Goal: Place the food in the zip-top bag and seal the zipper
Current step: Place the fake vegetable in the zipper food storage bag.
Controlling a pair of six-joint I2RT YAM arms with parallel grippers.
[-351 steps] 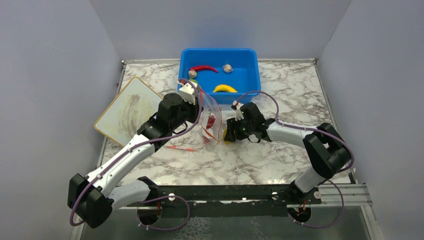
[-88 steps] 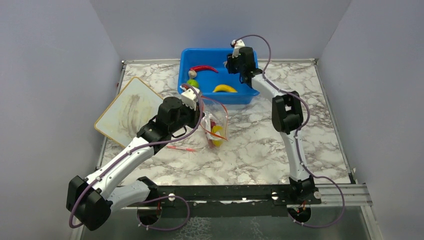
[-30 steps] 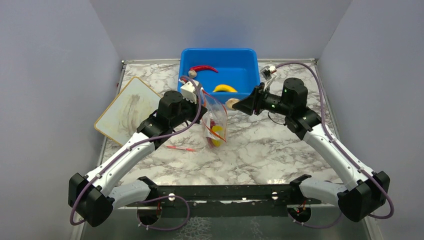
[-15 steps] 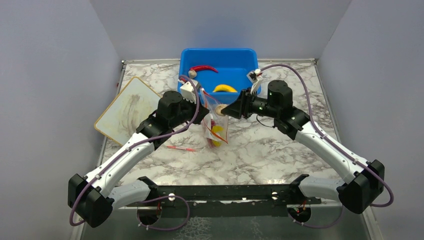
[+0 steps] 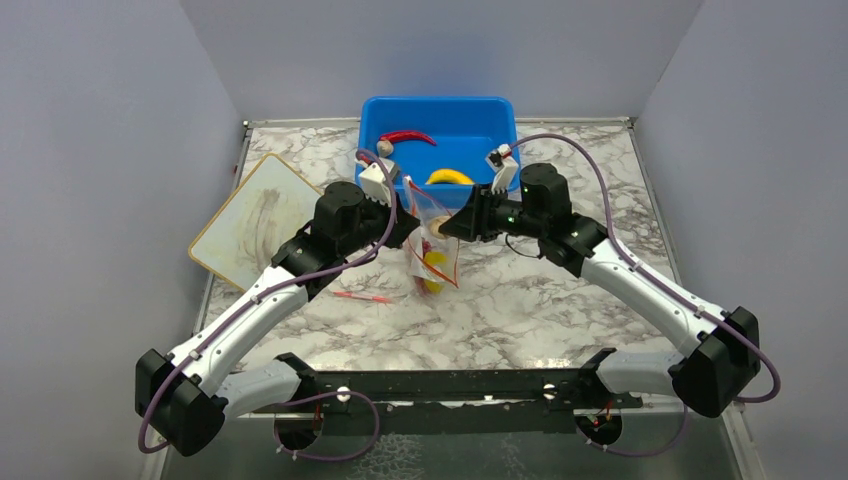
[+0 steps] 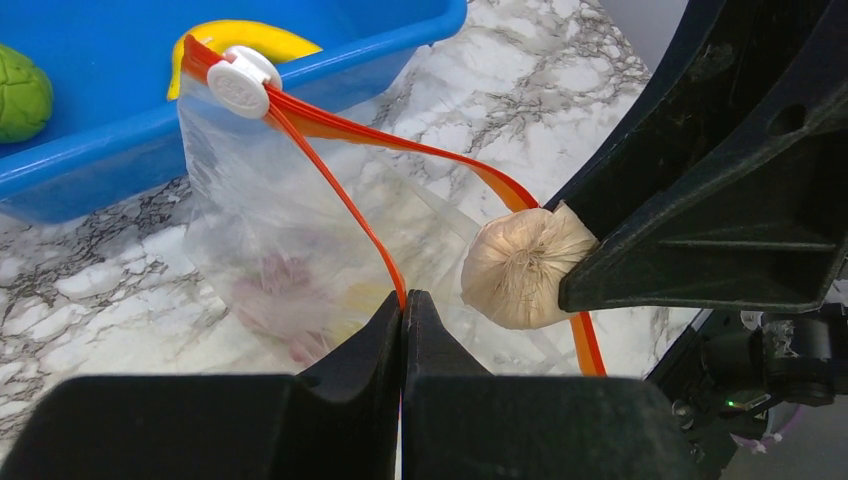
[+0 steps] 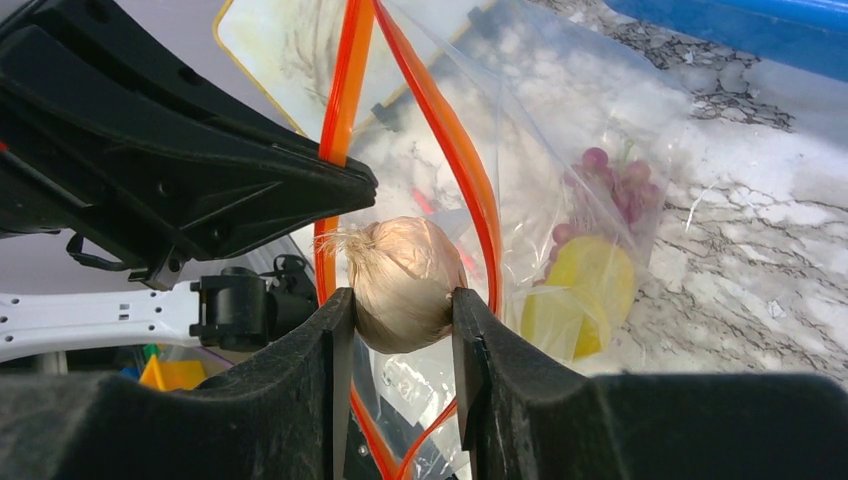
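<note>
My left gripper (image 6: 403,300) is shut on the orange-red zipper (image 6: 345,195) and holds the clear zip-top bag (image 5: 432,245) up with its mouth open. Its white slider (image 6: 238,83) sits at the far end. My right gripper (image 7: 400,305) is shut on a beige garlic bulb (image 7: 402,280), which it holds in the bag's mouth; the bulb also shows in the left wrist view (image 6: 520,270). Purple grapes (image 7: 612,195) and a yellow fruit (image 7: 580,295) lie inside the bag. A banana (image 5: 449,177), a red chili (image 5: 407,136) and a second garlic bulb (image 5: 384,147) lie in the blue tub (image 5: 470,112).
A green artichoke (image 6: 20,92) sits in the tub's left part. A beige board (image 5: 255,220) lies at the left of the marble table (image 5: 560,300). A thin loose red stick (image 5: 362,296) lies on the table below the bag.
My right arm has carried the garlic bulb from the tub leftward into the bag's mouth. My left gripper has kept its hold on the zipper, and the bag has hardly moved.
</note>
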